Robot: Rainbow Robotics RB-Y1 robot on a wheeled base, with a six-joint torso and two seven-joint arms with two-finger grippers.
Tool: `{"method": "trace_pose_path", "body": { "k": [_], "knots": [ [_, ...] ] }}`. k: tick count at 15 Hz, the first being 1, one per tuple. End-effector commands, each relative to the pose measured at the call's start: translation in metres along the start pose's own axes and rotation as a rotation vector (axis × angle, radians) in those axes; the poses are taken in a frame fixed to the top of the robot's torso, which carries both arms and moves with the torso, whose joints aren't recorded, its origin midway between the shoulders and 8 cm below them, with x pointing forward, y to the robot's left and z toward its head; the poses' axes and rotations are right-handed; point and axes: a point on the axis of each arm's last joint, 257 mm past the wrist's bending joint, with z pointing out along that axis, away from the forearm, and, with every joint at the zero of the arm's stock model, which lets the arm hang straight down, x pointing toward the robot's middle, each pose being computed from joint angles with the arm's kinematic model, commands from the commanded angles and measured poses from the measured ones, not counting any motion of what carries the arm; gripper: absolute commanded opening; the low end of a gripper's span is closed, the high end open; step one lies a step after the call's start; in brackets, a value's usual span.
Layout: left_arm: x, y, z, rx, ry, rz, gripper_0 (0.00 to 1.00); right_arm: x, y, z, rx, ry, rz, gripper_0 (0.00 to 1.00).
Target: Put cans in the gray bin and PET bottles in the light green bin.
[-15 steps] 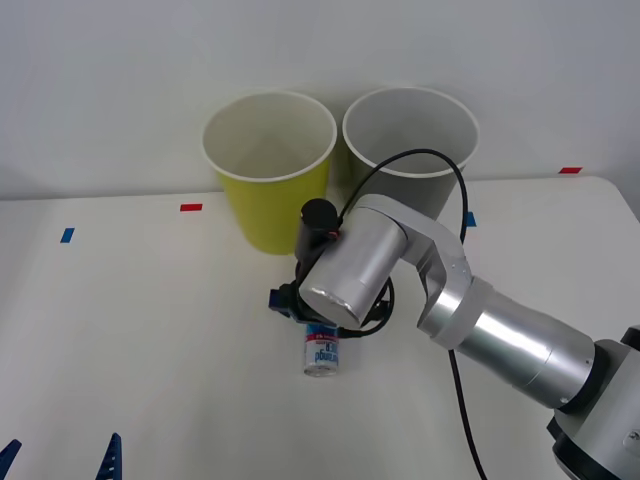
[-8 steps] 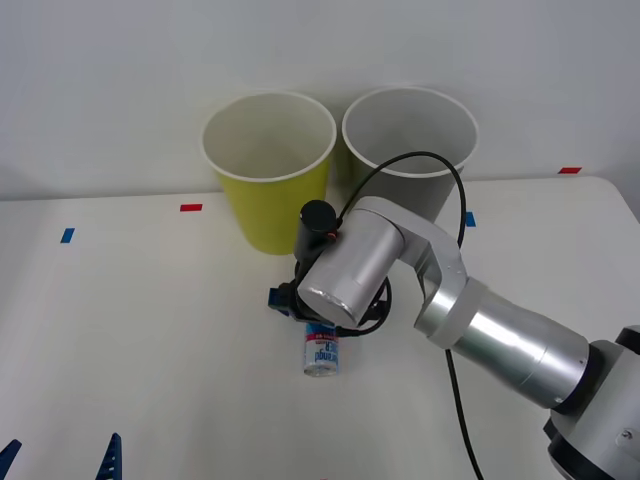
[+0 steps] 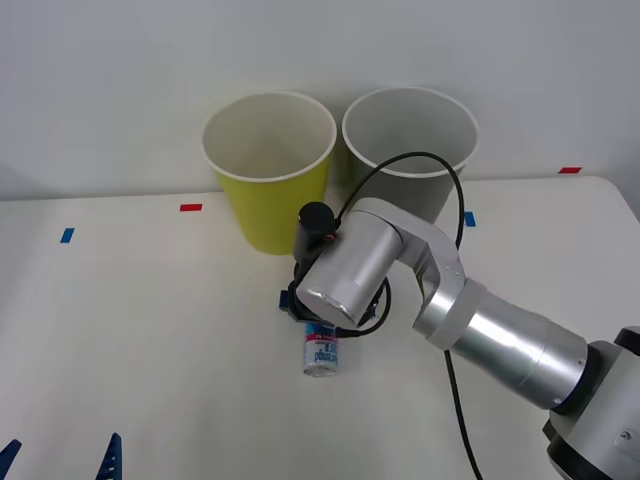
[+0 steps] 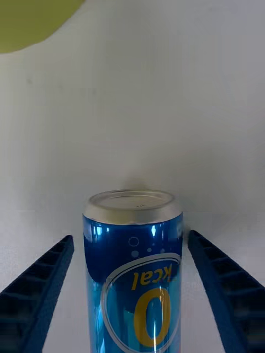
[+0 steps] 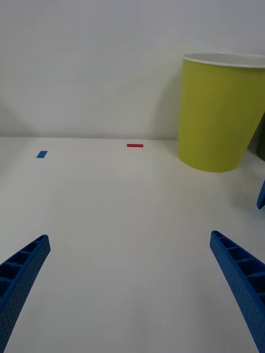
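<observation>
Right gripper [image 4: 132, 292]: down low over the middle of the counter, fingers spread, one ribbed blue finger [image 4: 36, 292] on each side of the can, a thin strip of bare counter showing between each finger and the can wall, so not clamped.
Can [image 3: 321, 352]: lying on its side on the counter, just in front of the two bins, silver end toward the front edge; in the right wrist view [image 4: 132, 265] it sits square between the fingers, blue body with a round pale logo.
Right arm [image 3: 470, 315]: big silver arm reaching in from the right front corner, covering the can's far end and the counter behind it.
Light green bin [image 3: 270, 165]: upright at the back, left of the gray one, white rim, mouth open; near the can but not touching.
Gray bin [image 3: 410, 150]: upright just beside the green bin, rims nearly meeting; its lower front hidden behind the arm.
Left gripper [image 5: 132, 276]: parked at the near left edge of the counter, fingers wide apart, nothing between them.
Counter [image 3: 150, 330]: wide open pale surface to the left, small blue tape [image 3: 67, 235] and red tape [image 3: 190, 207] near the back; right edge showing past the arm.
</observation>
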Motion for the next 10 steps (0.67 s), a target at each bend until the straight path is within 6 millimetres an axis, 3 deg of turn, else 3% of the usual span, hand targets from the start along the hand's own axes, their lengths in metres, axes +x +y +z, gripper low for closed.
{"method": "trace_pose_path", "body": {
  "k": [1, 5, 10],
  "knots": [
    [0.000, 0.000, 0.000, 0.000, 0.000, 0.000, 1.00, 0.000, 0.002, 0.000, 0.001, -0.006, -0.008, 0.00],
    [0.000, 0.000, 0.000, 0.000, 0.000, 0.000, 1.00, 0.002, 0.003, -0.001, 0.001, -0.004, -0.014, 0.00],
    [0.000, 0.000, 0.000, 0.000, 0.000, 0.000, 1.00, 0.001, 0.009, -0.023, -0.058, -0.031, -0.039, 0.00]
  ]
}}
